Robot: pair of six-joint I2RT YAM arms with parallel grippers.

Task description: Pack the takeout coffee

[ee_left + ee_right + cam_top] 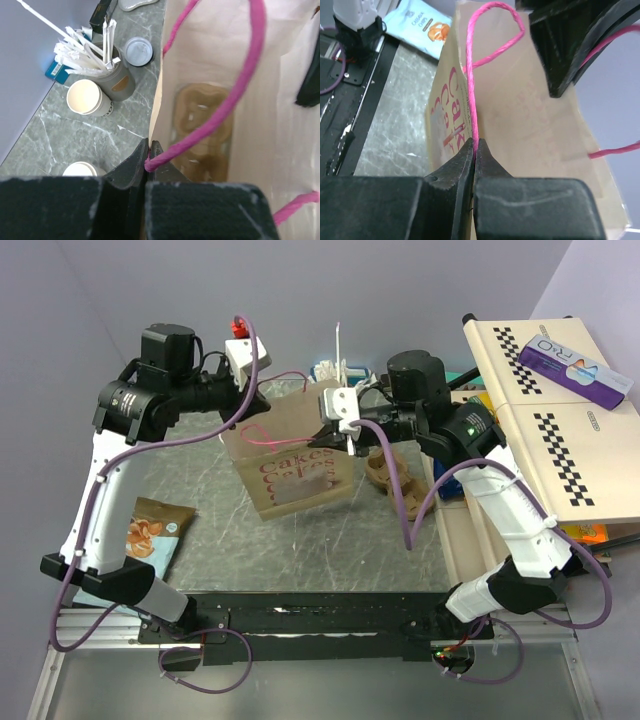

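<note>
The left fingers (131, 167) and right fingers (454, 167) pinch the bag's (295, 475) pink handles (250, 60); the paper cup (85, 97) stands outside, toward the surface's (200, 480) far edge.

the small paper cup (84, 96) stands upright and open on the table (60, 140), off-white with a pale tan inside, just beside the grey straw cup (119, 82). its round white lid (138, 51) lies flat, separate, behind that grey cup.

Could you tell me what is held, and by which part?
Left end effector and right end effector each pinch a pink handle of the paper bag.
</note>
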